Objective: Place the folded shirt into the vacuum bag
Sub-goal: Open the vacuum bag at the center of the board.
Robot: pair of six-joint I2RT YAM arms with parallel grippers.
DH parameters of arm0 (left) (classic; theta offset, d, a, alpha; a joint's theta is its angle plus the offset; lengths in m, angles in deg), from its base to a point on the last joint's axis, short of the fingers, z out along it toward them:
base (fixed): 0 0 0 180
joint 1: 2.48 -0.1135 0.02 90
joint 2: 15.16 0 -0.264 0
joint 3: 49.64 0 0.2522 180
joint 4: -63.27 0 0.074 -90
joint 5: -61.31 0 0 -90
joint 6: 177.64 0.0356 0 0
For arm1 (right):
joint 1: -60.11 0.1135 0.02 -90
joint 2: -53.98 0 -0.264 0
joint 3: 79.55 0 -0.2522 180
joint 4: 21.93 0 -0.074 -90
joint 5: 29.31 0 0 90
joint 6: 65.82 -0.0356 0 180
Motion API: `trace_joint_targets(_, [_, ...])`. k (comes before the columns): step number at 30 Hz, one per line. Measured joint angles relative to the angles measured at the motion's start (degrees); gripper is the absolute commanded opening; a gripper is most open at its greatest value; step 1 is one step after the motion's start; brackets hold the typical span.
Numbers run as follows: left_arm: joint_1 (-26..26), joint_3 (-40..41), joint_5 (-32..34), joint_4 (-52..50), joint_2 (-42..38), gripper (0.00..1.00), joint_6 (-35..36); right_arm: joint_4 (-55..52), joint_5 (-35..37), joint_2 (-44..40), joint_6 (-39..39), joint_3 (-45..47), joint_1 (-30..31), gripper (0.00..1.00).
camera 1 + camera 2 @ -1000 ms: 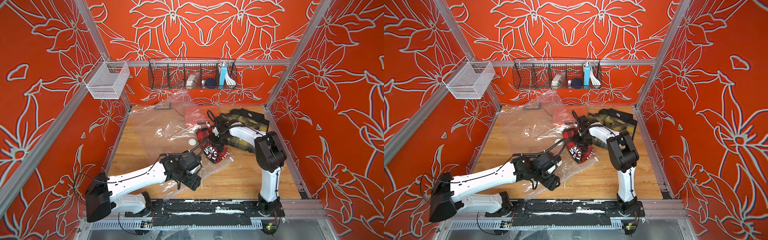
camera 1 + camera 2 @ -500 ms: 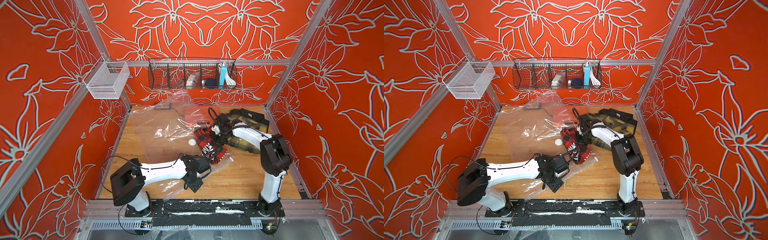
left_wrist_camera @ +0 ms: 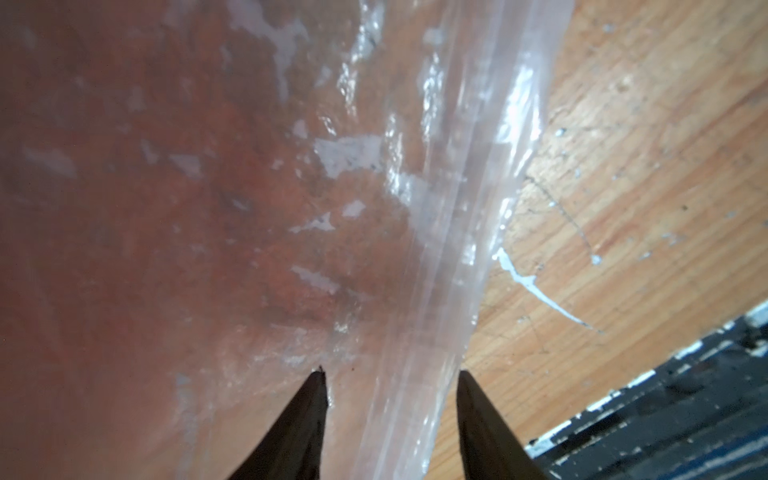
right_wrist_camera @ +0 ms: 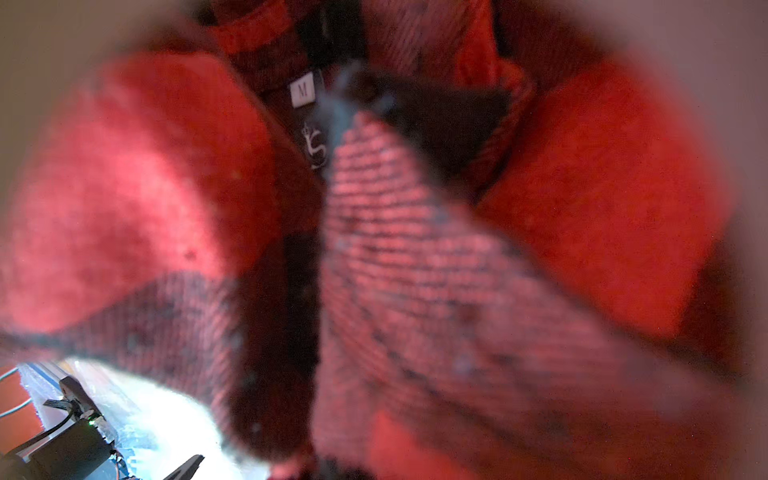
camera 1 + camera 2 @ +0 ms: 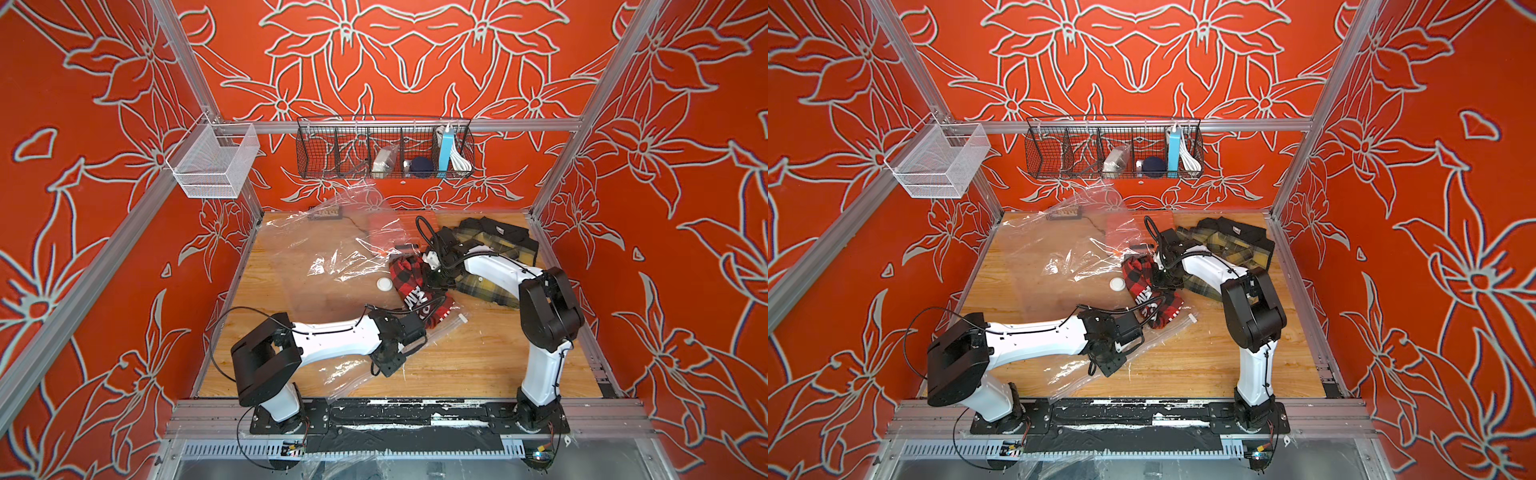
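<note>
The shirt (image 5: 415, 286) runs back-to-front, near end toward the bag's (image 5: 332, 249) zip edge (image 3: 436, 291); its neck tag (image 4: 302, 92) reads "M". The right fingers (image 5: 433, 279) clamp its cloth; the left fingers (image 3: 299, 428) stand narrowly apart astride that edge.

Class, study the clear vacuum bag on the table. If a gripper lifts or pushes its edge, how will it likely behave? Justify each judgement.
The vacuum bag looks floppy: it lies crumpled with creases, so a lifted edge would probably sag. Its glossy zip edge, lying within the left gripper, may slip. Pushed, it would likely bunch rather than slide.
</note>
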Motion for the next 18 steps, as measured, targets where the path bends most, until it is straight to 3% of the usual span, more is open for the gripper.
trace_joint_targets(3, [0.00,-0.35,-0.42,-0.26,0.46,0.70,0.39,0.07,0.00,0.11,0.04,0.04,-0.13,0.00])
trace_joint_targets(6, [0.00,-0.39,-1.44,-0.24,1.03,0.72,0.09,0.15,0.00,0.35,0.04,0.04,-0.24,0.00])
trace_joint_targets(13, [0.04,-0.37,-1.92,-0.17,4.31,0.56,0.07,0.52,0.35,0.70,0.09,0.33,-0.26,0.00])
trace_joint_targets(18, [-0.02,-0.48,-1.31,-0.26,4.52,0.56,0.09,1.20,0.72,0.83,0.24,1.05,-0.31,0.00])
